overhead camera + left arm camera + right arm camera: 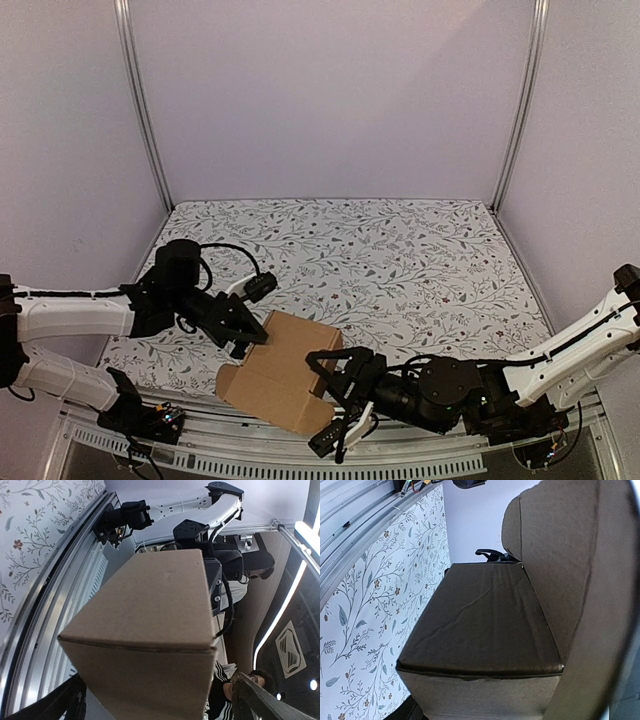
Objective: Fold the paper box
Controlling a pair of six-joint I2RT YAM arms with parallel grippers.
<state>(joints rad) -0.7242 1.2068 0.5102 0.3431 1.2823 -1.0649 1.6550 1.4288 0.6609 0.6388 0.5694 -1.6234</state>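
The paper box (280, 375) is a partly open brown cardboard cube at the table's near edge, partly over the front rail. My left gripper (240, 335) stands open at its far left side. In the left wrist view the box (150, 600) sits between the spread fingers (70, 700) with a gap on the right. My right gripper (330, 395) clamps the box's right side. The right wrist view is filled by the box (480, 615), with a raised cardboard flap (560, 555) on its right. The right gripper's fingers are mostly hidden behind the cardboard.
A floral cloth (400, 260) covers the table. A metal rail (250, 455) runs along the near edge under the box. Purple walls and two upright posts (145, 110) enclose the back and sides. In the left wrist view a person in striped clothing (220, 700) stands beyond the rail.
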